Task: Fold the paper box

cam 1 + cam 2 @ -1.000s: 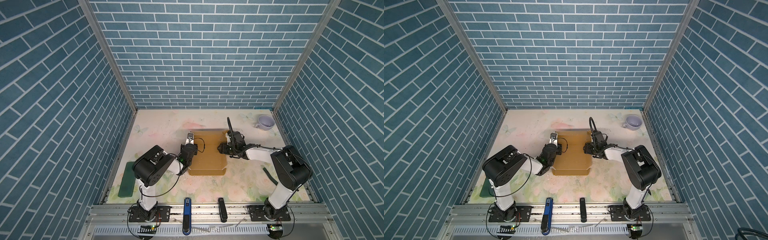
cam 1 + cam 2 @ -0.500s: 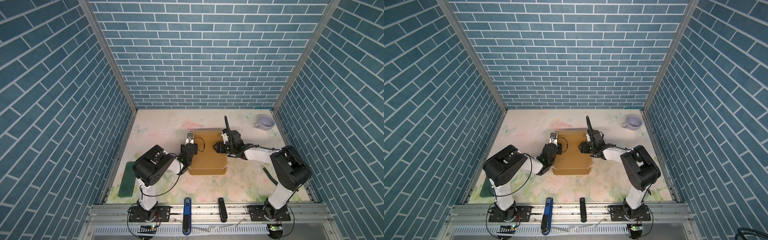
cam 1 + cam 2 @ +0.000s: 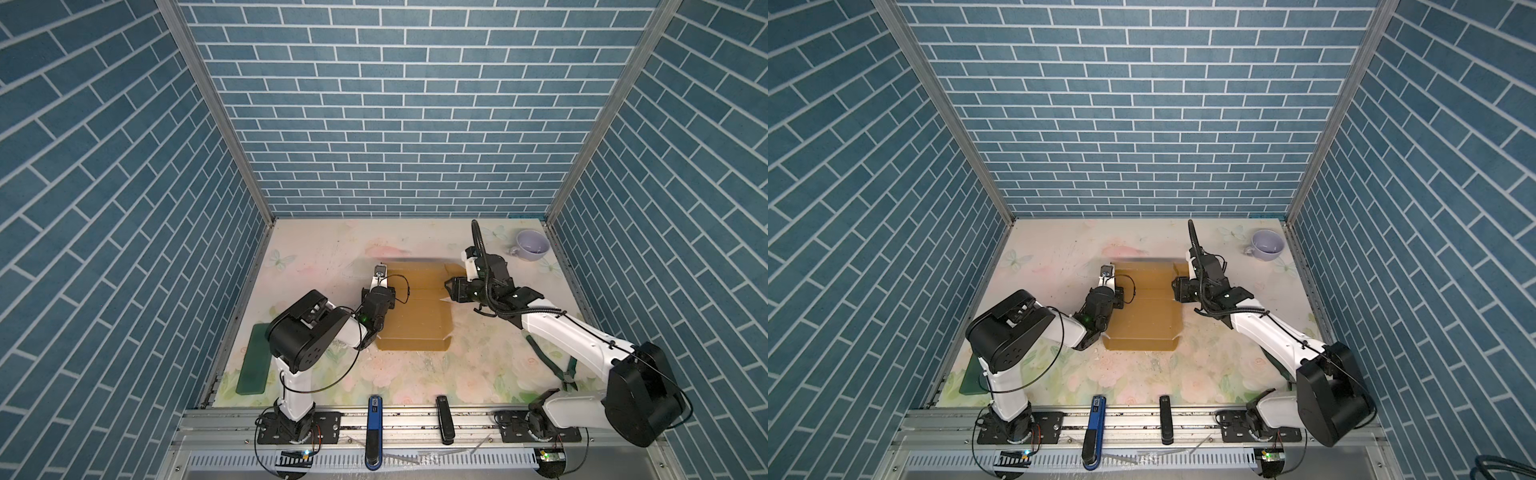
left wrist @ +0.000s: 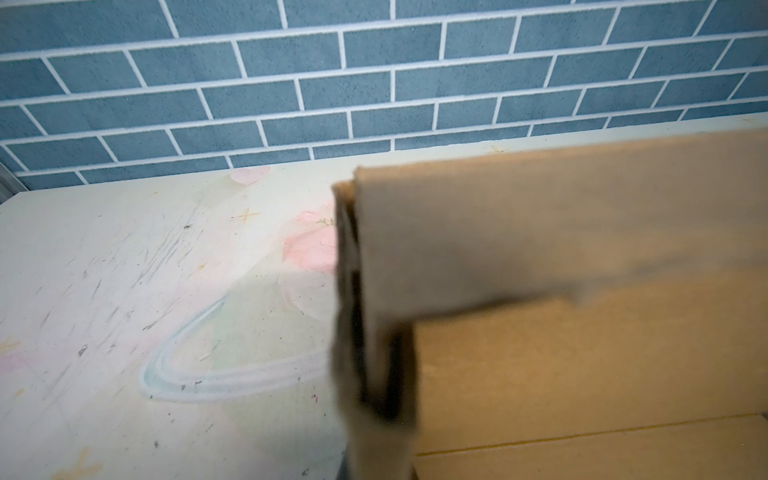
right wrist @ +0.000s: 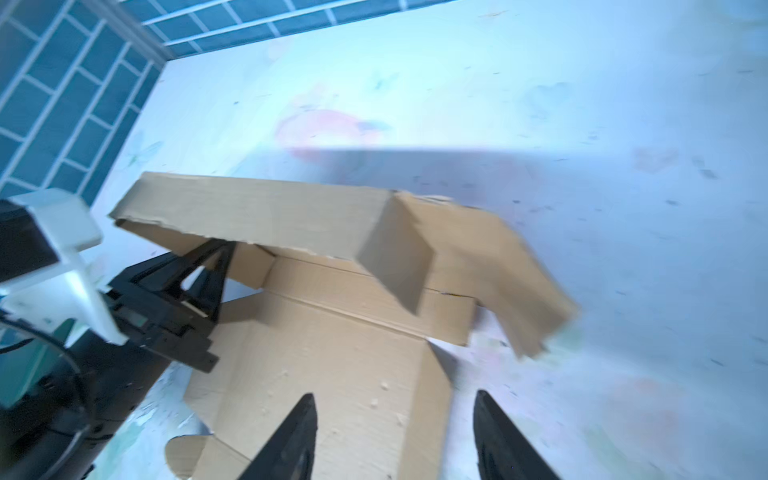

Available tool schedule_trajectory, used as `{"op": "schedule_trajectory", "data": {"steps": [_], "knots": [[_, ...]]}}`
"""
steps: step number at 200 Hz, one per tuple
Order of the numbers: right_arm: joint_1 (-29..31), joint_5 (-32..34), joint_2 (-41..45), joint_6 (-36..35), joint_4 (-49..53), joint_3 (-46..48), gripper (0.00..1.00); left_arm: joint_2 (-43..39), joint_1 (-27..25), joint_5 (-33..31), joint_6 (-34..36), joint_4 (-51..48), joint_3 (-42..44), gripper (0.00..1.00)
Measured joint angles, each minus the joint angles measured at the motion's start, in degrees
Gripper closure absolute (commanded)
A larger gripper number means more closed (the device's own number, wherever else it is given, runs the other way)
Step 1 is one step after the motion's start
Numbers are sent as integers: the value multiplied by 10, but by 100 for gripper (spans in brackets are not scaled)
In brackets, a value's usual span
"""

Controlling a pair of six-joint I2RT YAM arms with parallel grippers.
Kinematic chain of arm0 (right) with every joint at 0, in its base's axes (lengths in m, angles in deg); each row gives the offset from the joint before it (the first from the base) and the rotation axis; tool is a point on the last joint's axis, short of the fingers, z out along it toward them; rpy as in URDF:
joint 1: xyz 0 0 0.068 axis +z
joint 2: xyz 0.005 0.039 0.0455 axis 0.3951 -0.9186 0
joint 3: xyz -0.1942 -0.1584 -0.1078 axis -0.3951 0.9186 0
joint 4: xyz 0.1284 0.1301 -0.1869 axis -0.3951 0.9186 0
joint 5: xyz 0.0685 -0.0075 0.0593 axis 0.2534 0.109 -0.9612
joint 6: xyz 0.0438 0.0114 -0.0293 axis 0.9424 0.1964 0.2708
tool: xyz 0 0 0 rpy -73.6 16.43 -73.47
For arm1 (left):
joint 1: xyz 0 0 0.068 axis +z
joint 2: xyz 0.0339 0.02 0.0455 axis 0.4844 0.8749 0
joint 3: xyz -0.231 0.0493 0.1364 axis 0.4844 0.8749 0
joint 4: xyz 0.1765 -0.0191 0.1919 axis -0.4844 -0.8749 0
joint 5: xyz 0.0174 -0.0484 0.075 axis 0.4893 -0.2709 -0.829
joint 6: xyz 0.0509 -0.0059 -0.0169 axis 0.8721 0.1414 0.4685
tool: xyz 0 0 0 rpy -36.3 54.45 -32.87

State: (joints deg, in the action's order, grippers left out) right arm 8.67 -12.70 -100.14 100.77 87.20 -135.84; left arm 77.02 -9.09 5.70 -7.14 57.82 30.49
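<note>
The plain brown corrugated cardboard paper box (image 3: 415,320) is seen near the middle of the pale floral worktop (image 3: 324,253), between the two arms, in both top views. Its near part is laid flat, while its far panel (image 5: 257,212) is raised off the worktop and a flap (image 5: 490,266) at the far right corner is bent outward. The left gripper (image 3: 388,291) is closed on the box's left side. The right gripper (image 5: 395,440) is kept partly open at the box's right edge, one finger (image 5: 291,436) placed over the cardboard and the other over the worktop; nothing is clamped.
</note>
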Motion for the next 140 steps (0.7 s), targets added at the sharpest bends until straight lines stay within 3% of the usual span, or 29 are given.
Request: {"op": "schedule_trajectory", "data": {"steps": [53, 106, 140], "knots": [[-33, 40, -68, -14, 32, -1, 44, 2, 0, 0, -2, 0, -2, 100], [-50, 26, -146, -42, 5, -21, 45, 3, 0, 0, -2, 0, -2, 100], [-54, 2, -167, -63, -25, -46, 52, 3, 0, 0, -2, -2, -5, 100]]}}
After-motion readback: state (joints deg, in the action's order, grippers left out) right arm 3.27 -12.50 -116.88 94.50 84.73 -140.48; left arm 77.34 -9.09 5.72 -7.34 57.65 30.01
